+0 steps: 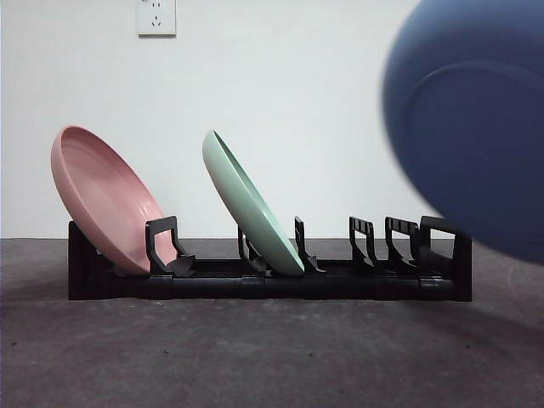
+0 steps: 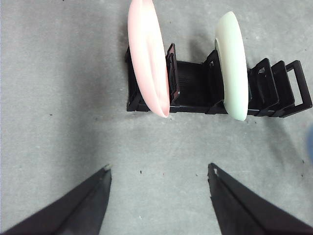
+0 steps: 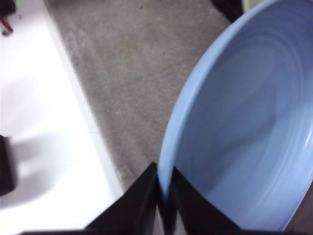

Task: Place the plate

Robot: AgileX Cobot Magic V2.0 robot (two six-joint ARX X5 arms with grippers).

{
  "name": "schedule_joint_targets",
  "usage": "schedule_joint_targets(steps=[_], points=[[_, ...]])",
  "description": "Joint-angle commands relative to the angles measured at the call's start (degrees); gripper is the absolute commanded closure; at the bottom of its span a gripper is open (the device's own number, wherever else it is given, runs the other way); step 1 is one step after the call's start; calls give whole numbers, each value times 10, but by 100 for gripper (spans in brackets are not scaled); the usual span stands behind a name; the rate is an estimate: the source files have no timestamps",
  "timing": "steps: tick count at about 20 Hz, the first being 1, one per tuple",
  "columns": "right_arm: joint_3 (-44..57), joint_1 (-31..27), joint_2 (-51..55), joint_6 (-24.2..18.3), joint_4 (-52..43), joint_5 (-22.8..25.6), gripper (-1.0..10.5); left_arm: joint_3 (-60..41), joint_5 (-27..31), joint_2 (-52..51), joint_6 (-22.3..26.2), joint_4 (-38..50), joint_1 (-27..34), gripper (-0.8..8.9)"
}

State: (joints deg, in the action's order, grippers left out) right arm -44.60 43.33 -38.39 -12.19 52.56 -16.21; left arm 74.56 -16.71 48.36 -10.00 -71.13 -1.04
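Note:
A blue plate (image 1: 472,110) hangs in the air at the right of the front view, blurred, above the right end of the black dish rack (image 1: 255,276). My right gripper (image 3: 164,188) is shut on the blue plate (image 3: 244,127) at its rim, one jaw on each side. In the rack, a pink plate (image 1: 102,200) leans in the left slot and a pale green plate (image 1: 251,204) leans in a middle slot. My left gripper (image 2: 159,174) stands open above the grey table, back from the rack (image 2: 195,90), with nothing between its jaws.
The rack's right slots (image 1: 391,242) hold nothing. A white wall with a socket (image 1: 156,17) stands behind the table. In the right wrist view a white surface (image 3: 44,147) borders the grey mat.

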Motion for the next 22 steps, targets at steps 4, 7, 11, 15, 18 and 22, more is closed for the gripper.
schedule_joint_targets(steps=[4, 7, 11, 15, 18, 22], points=[[-22, 205, -149, 15, -79, 153, 935, 12, -3, 3, 8, 4, -1, 501], [-30, 297, -235, 17, -137, 204, 935, 12, -3, 3, 8, 4, -1, 501], [-51, 333, -340, 13, -175, 252, 935, 12, -3, 3, 22, 4, -1, 501], [-69, 329, -402, -2, -188, 277, 935, 12, -3, 3, 23, 4, -1, 501], [-69, 320, -431, -10, -209, 282, 935, 12, -3, 3, 32, 4, -1, 501], [-69, 300, -471, -15, -217, 285, 935, 12, -3, 3, 33, 4, -1, 501]])
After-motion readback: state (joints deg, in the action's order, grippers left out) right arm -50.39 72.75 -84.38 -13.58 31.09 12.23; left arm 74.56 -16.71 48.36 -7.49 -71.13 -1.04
